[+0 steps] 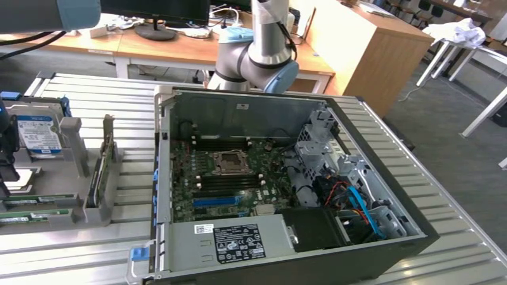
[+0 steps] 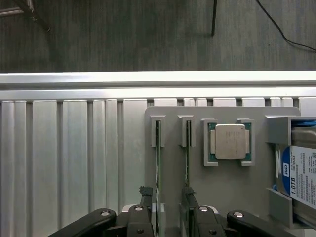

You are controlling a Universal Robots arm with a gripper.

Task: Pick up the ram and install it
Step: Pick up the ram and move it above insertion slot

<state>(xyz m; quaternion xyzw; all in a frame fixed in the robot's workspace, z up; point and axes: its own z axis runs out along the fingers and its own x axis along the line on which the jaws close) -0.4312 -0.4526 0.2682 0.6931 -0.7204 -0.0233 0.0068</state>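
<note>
The end effector [image 2: 166,192] hovers over the grey holder plate [image 2: 224,197] on the slatted desk [image 2: 74,163], its fingers apart and clamped on nothing. The ram [image 2: 158,163] stands on edge in the plate's outermost slot, running between the two fingertips [image 2: 144,190]. A second stick [image 2: 187,163] occupies the adjacent slot, followed by a processor [image 2: 230,141] and a hard drive [image 2: 302,175].

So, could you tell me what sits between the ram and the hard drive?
In the wrist view, a processor chip sits between the ram and hard drive.
</note>
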